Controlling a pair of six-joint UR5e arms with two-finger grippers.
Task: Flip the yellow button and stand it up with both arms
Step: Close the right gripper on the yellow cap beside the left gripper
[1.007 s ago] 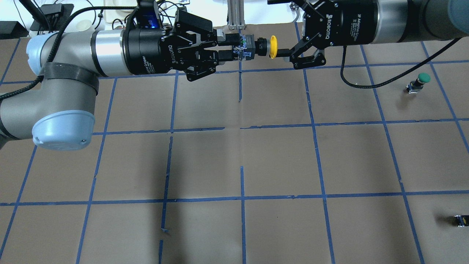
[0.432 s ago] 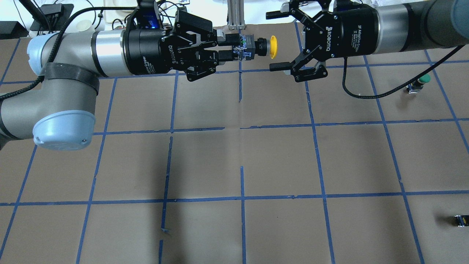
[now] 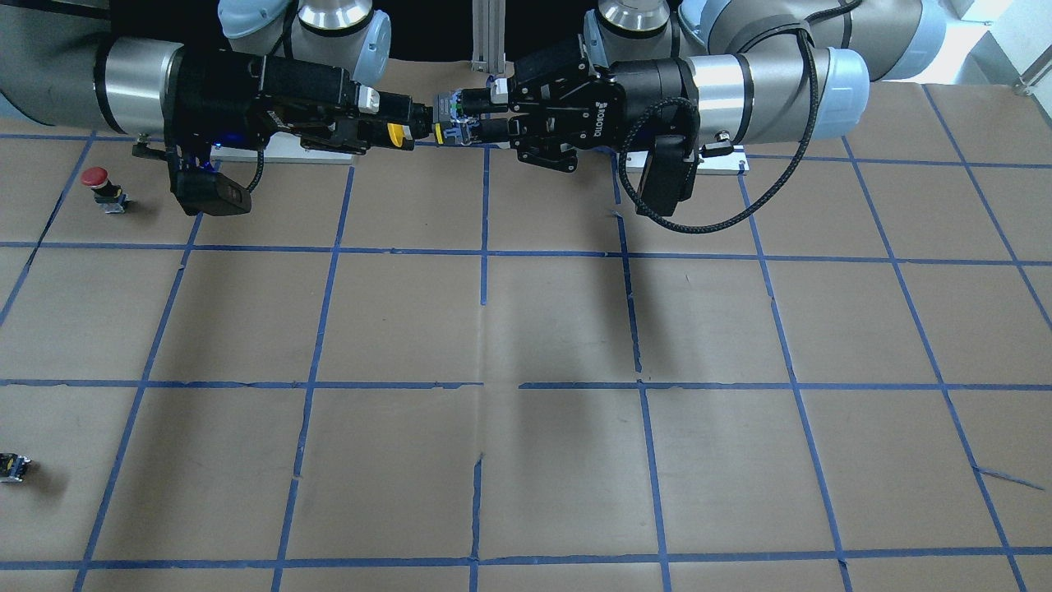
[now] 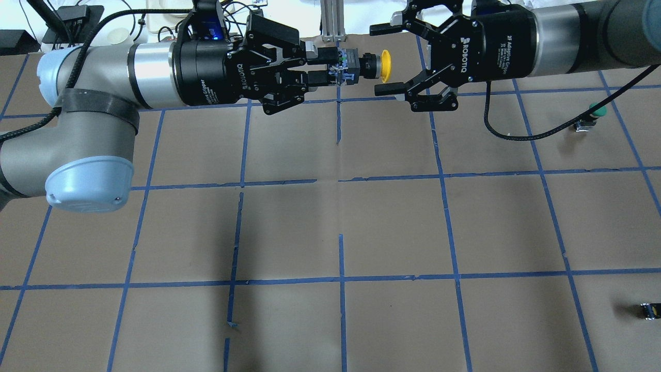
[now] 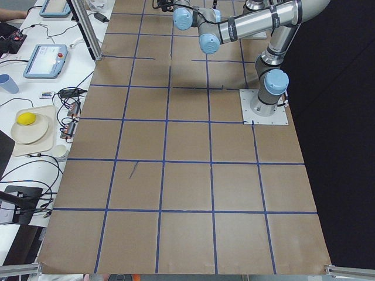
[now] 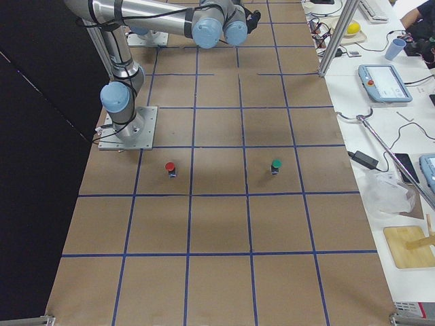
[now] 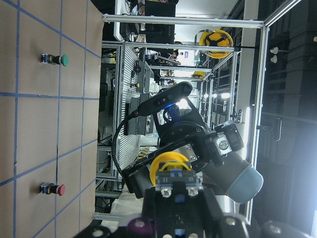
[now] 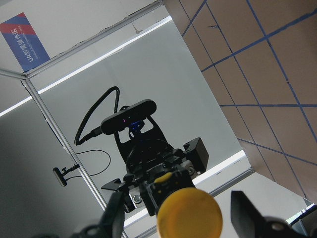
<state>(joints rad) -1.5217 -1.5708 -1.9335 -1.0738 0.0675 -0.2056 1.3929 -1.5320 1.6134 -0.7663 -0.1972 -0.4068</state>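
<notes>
The yellow button lies sideways in the air above the table's far edge, its cap pointing at my right arm. My left gripper is shut on its black and grey switch body. My right gripper is open, with one finger on each side of the cap and a gap to it. The right wrist view shows the cap between its spread fingers. The front-facing view shows the cap between the right gripper and the left gripper.
A green-capped button stands at the right, partly behind the right arm's cable. A red-capped button stands near it. A tiny dark block with a yellow spot lies at the near right. Brown paper with blue tape lines covers the table.
My right gripper has turned at the wrist, shows wide open, and has shifted toward the near side so its fingers flank the yellow cap. The left gripper and the button have stayed still.
</notes>
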